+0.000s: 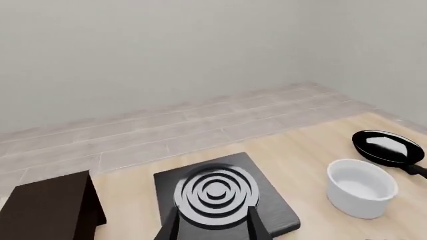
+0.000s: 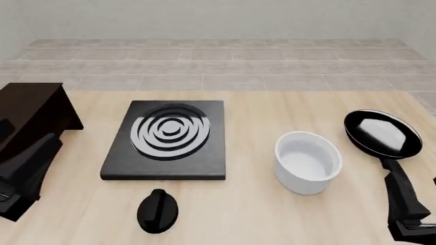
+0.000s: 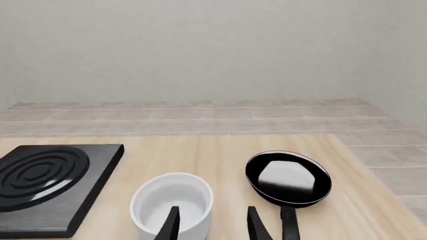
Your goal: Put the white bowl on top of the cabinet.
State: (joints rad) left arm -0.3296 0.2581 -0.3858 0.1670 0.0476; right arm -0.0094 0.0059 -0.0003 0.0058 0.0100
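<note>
centrally, we see the bowl upright on the table, between the stove and the pan. we find the cabinet at far left. both the left gripper and the right gripper have jaws apart, empty.

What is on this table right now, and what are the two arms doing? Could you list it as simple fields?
white bowl: upright on the table, looks empty, right of the stove plate
cabinet: dark, far left, nothing visible on its top
stove plate: flat, black, silver rings, centre
frying pan: black, right of the bowl
black knob: near edge, in front of the stove plate
left tool: open, holding nothing
right tool: open, near the bowl, holding nothing
</note>
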